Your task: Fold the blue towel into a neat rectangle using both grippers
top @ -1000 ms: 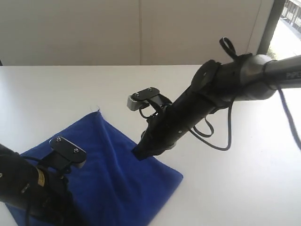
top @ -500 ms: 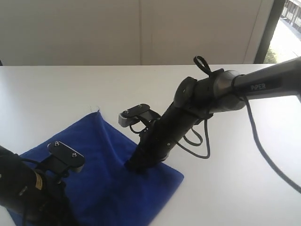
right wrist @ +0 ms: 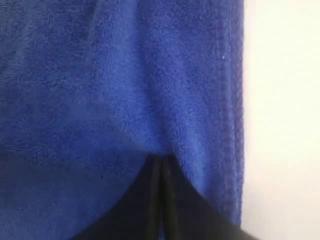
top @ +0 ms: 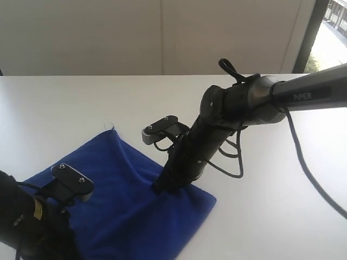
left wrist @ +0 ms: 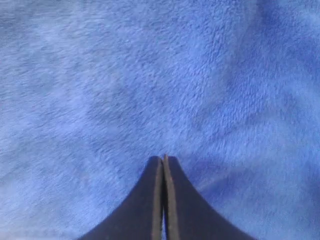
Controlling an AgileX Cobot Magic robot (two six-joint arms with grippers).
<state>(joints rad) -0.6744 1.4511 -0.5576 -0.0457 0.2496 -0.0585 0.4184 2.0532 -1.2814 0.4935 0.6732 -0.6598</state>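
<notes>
Nearest of all is my left gripper [left wrist: 164, 157], down over the near part of the blue towel [top: 124, 208]. Its two dark fingers [left wrist: 145, 200] are nearly closed, with only a slight gap. Their tips are a little way above the table top. I see no cloth caught between them, and I cannot tell whether the tips actually touch the towel. In the exterior view my left arm hides that part of the towel, and only the grey block [top: 70, 181] on its wrist stands clear above the cloth.

The towel lies spread on the white table [top: 271, 206], one corner pointing toward the near right and another away from me.

Further in, my right gripper [top: 160, 188] comes down at a slant from beyond the towel's right side and meets the cloth close to its right-hand edge. Its fingers [right wrist: 175, 210] are closed tight. The tips are sunk into the pile just inside the stitched hem [right wrist: 231, 125], and bare table shows beside that hem. The cloth puckers a little around the tips, but I cannot tell whether any fold is nipped. A silver block [top: 161, 129] and a looping black cable [top: 238, 162] hang off this arm above the towel.

Beyond, loose threads [top: 110, 126] stick up from the towel's far corner. Behind the towel the table runs to a pale wall [top: 162, 38].
</notes>
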